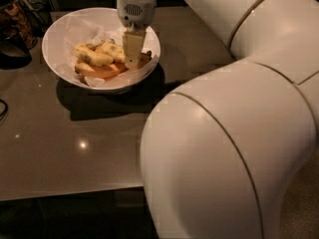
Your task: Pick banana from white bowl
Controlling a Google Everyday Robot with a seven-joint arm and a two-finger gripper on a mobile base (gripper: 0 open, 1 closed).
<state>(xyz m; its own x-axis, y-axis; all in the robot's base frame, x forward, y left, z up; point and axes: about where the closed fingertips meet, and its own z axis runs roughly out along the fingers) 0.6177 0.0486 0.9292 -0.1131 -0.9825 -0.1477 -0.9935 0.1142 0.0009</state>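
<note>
— Grey-brown table (75, 153), glossy. What stands on it, starting at the left?
— At the far left edge there is some dark clutter (12, 19), too dim for me to name. Just right of it sits the white bowl (52, 36), wide and round, lined with crinkled white paper (87, 26).
— And inside the bowl?
— From the left: a plumper banana (92, 56), short and yellow, lying crosswise. Below it, toward the near wall, are smooth orange curved pieces (102, 72). Then comes the banana (114, 49), the speckled one, in the right half of the bowl on top of the rest.
— Which way does it lie?
— Its long axis runs roughly left to right, dipping a little toward the near right. Its dark end points at the right rim, and its yellow end lies close against the plumper one.
— Your gripper?
— My gripper (132, 61) hangs straight down inside the bowl, its tip at the banana's middle, covering that part. Whether it is spread or clamped on the fruit, I cannot tell.
— Further right?
— My own white arm (224, 148), bulking over the table's right side.
</note>
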